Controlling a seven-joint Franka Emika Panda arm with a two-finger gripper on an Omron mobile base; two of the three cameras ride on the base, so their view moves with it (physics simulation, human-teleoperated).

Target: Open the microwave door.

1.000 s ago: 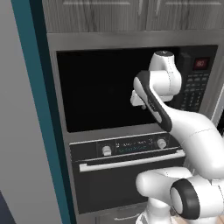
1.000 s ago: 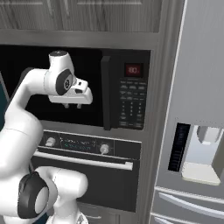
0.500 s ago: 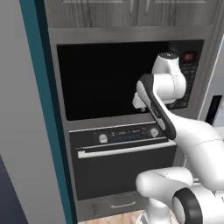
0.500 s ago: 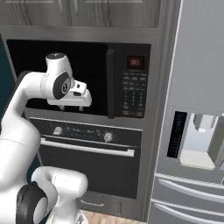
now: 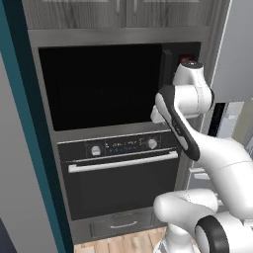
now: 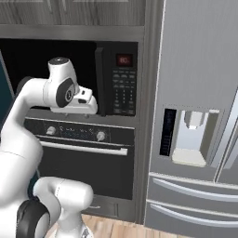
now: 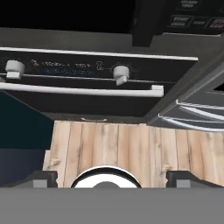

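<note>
The jaws spread wide, holding nothing, hang before the closed microwave door (image 5: 99, 86), above the oven (image 7: 87, 83).

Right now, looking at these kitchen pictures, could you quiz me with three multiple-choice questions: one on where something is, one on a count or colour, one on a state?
1. Where is the oven relative to the microwave?
A. Directly below it
B. Above it
C. To its right, past the fridge

2. How many round knobs are on the oven's control strip?
A. None
B. Two
C. Five

3. What state is the microwave door in?
A. Swung wide open
B. Taken off
C. Closed, flush in its frame

Answers:
1. A: the oven with its silver handle sits right under the microwave.
2. B: one knob on the left, another on the right in the hand view.
3. C: the black panel lies flat against the frame, with its handle bar beside the keypad.
</note>
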